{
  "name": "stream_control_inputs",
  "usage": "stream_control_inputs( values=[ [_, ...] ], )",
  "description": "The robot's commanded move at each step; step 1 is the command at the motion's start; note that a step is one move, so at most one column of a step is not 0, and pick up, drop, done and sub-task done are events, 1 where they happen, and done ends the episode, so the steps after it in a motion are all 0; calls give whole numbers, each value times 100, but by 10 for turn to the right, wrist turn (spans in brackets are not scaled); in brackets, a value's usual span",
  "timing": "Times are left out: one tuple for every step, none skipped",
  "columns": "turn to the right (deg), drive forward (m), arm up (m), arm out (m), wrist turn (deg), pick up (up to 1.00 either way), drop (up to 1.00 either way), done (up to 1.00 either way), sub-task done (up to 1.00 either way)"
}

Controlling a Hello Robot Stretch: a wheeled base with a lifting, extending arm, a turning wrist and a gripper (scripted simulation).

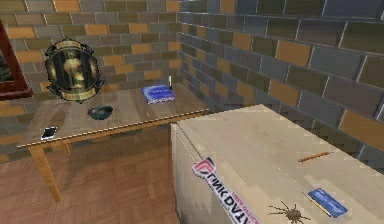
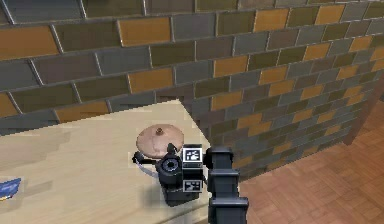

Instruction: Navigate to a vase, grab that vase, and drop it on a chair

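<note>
In the forward view we see a wooden table [image 1: 125, 122] standing against the brick wall [image 1: 290, 60]. On it are a round dark-and-brass ornament [image 1: 72, 68], a small dark bowl [image 1: 99, 112] whose contents we cannot make out, a phone [image 1: 48, 131], a blue book [image 1: 158, 95] and a thin pale upright stick [image 1: 170, 82] just behind the book. Nearer to us is a pale boxy table [image 1: 240, 150] with a printed label [image 1: 215, 182] on its side. On its top lie a pencil [image 1: 314, 157], a small blue card [image 1: 328, 200] and a dark spider-like figure [image 1: 290, 212]. In the arm side view the dark arm [image 2: 230, 205] rises from the bottom edge over a corner of the pale table. Its two white marked squares [image 2: 191, 168] sit just right of the tool [image 2: 143, 160]. A tan round vessel [image 2: 158, 139] with a wide, flat top stands on the table near that corner, directly behind the tool and close against it. We cannot tell whether they touch. We cannot tell how the tool's fingers are set, nor whether it holds anything. A blue scrap [image 2: 8, 186] lies at this view's left edge, well apart from the vessel.
</note>
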Motion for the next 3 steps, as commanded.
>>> stream_control_inputs(
  values=[
    [0, 0, 10, 0, 0, 0, 0, 0, 0],
    [0, 0, 2, 0, 0, 0, 0, 0, 0],
    [0, 0, 0, 0, -450, 0, 0, 0, 0]
  ],
)
